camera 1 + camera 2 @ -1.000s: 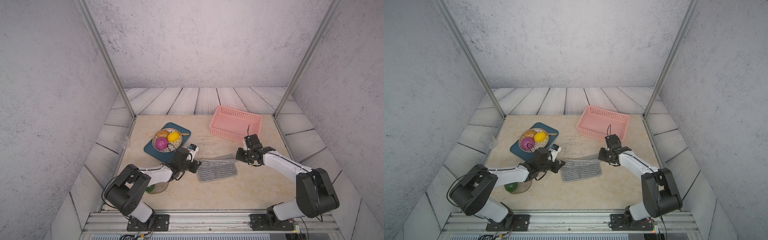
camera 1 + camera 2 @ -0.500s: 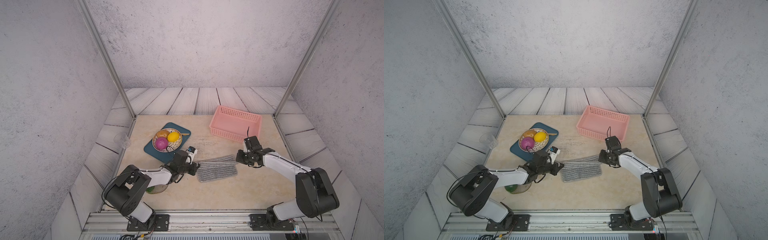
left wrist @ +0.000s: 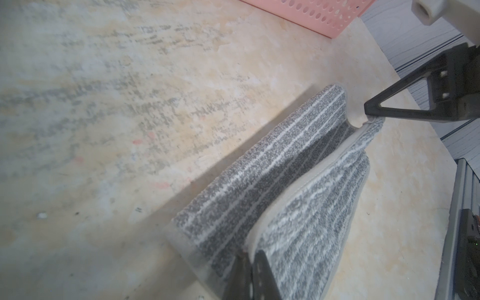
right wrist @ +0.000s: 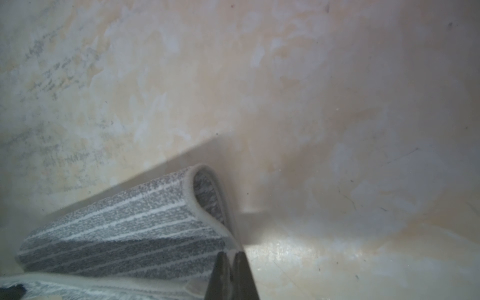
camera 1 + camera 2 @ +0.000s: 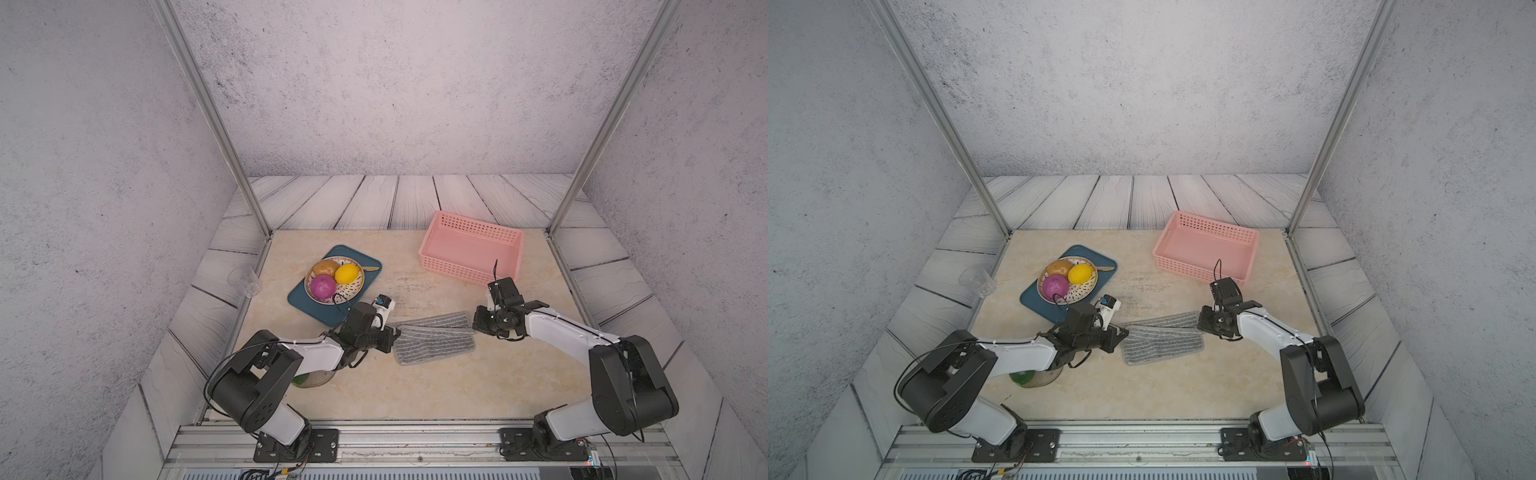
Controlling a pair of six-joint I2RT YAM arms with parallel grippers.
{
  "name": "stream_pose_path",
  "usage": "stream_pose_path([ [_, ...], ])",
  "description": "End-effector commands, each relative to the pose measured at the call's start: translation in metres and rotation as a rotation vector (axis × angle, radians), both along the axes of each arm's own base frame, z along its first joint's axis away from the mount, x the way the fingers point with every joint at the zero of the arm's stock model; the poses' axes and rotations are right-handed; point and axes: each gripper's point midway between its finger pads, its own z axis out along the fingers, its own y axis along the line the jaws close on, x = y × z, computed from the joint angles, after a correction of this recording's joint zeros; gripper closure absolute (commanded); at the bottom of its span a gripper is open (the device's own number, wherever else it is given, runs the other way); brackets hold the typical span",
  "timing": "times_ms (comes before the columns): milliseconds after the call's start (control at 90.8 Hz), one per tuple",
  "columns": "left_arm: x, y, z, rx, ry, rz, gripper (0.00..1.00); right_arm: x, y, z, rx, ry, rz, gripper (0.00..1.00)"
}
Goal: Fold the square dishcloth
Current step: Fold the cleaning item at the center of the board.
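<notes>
Both top views: the square dishcloth [image 5: 432, 345] [image 5: 1158, 343] sits mid-surface [image 5: 415, 386], between the two arms. It is nearer the front than the pink basket [image 5: 465, 270] and close to the near corner of the blue tray [image 5: 309, 309]. The fabric is grey with thin pale stripes running lengthwise and has a light hem. It is doubled over into a long band, with a narrower strip showing behind the wider front panel. The left gripper [image 5: 397, 332] [image 5: 1125, 332] meets one short end and the right gripper [image 5: 476, 328] [image 5: 1200, 326] meets the other, both low at cloth level. Left wrist view: the left gripper [image 3: 250, 257] has its dark fingers pressed together on the pale hem at the near end. From there the hem runs as a raised ridge to the far end, where the right gripper [image 3: 368, 114] pinches it. The dishcloth [image 3: 285, 181] drops away on both sides of the ridge. One striped flank sags into a shallow trough and then rises to a rounded outer edge; the other hangs toward the surface. A corner of the basket [image 3: 324, 15] shows beyond. Right wrist view: the right gripper [image 4: 231, 255] is closed, fingers touching, with the hem caught at their tips. The dishcloth [image 4: 130, 228] curls into an open loop at this end, the hem tracing the curve. The nap looks fuzzy, and the lower layer is blurred.
</notes>
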Motion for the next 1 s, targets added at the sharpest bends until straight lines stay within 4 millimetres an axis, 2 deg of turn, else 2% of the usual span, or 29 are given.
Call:
stream_pose_path([
  [0,-0.005,-0.003,-0.001,-0.010,0.007,-0.012,0.93,-0.002,-0.003,0.005,-0.004,-0.014,-0.012,1.00],
  [275,-0.013,-0.001,0.011,-0.011,-0.013,-0.017,0.93,-0.003,-0.008,0.017,-0.021,-0.046,-0.018,1.00],
  [407,-0.018,0.001,0.011,0.010,-0.017,-0.017,0.93,-0.005,-0.010,0.022,-0.026,-0.061,-0.019,1.00],
  [782,-0.028,0.005,0.014,0.036,-0.030,-0.007,0.93,-0.013,-0.011,0.017,-0.024,-0.044,-0.012,1.00],
  [991,-0.033,0.007,0.009,0.050,-0.015,-0.003,0.93,-0.015,-0.011,0.013,-0.020,-0.033,-0.012,1.00],
])
